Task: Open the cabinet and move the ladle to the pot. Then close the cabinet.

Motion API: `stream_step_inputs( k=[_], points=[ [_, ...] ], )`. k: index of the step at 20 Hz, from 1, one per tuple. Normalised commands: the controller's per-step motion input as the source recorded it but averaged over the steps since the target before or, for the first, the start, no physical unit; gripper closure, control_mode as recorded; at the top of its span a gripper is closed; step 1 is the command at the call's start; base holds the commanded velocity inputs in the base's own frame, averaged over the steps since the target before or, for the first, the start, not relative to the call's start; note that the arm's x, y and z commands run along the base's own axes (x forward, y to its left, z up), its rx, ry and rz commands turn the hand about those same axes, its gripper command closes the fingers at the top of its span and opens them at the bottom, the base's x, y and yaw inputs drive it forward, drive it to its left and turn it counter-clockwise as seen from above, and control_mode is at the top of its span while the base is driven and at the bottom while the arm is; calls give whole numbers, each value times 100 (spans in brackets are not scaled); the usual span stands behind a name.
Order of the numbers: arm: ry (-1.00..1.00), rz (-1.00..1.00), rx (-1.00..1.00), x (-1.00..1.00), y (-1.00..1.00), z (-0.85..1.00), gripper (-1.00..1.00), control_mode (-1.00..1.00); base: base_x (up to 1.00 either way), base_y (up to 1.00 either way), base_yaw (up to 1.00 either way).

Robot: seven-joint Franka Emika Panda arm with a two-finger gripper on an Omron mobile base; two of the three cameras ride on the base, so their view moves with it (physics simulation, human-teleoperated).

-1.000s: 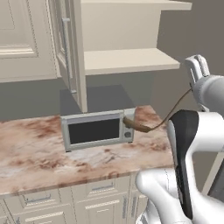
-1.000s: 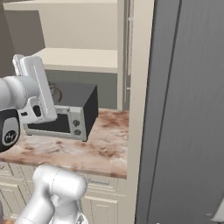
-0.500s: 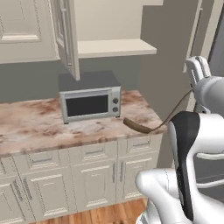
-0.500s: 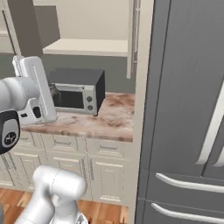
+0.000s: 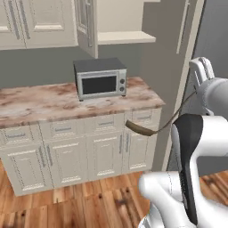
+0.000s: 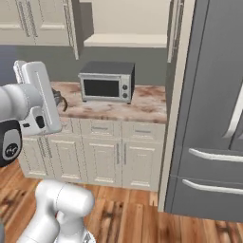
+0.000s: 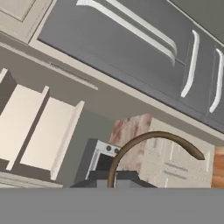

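Out in front of the base cabinets (image 5: 80, 151), clear of the bench (image 5: 40, 100), the ladle (image 5: 153, 128) hangs in the air, its thin curved handle running up to the fingers (image 5: 202, 67), which are pressed together on its end; the darker bowl dips low, level with the drawer fronts and just off the bench's right-hand corner. In the hand view the same handle arcs from the bottom edge up and over to the right (image 7: 148, 138). On the marbled pink-brown bench stands a grey microwave (image 5: 99, 79), back against the wall. Above it the cabinet (image 5: 127, 38) is open, its raised-panel door (image 5: 87, 24) swung out over the microwave and a cream shelf bare to the room. To the right a tall grey fridge (image 6: 211, 118) with curved bar handles closes off the run. The floor (image 5: 67, 205) is warm wooden boards.
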Motion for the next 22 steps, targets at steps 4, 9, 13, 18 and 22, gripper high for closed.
stream_step_inputs(
  k=[4, 9, 13, 18, 22],
  points=[
    [0, 0, 0, 0, 0, 0, 100, 100, -100, 64, -2],
    [0, 0, 0, 0, 0, 0, 100, 100, -100, 71, -3],
    [0, 0, 0, 0, 0, 0, 100, 100, -85, 71, -2],
    [0, 0, 0, 0, 0, 0, 100, 100, -45, 80, 0],
    [0, 0, 0, 0, 0, 0, 100, 100, 0, 44, 22]
  ],
)
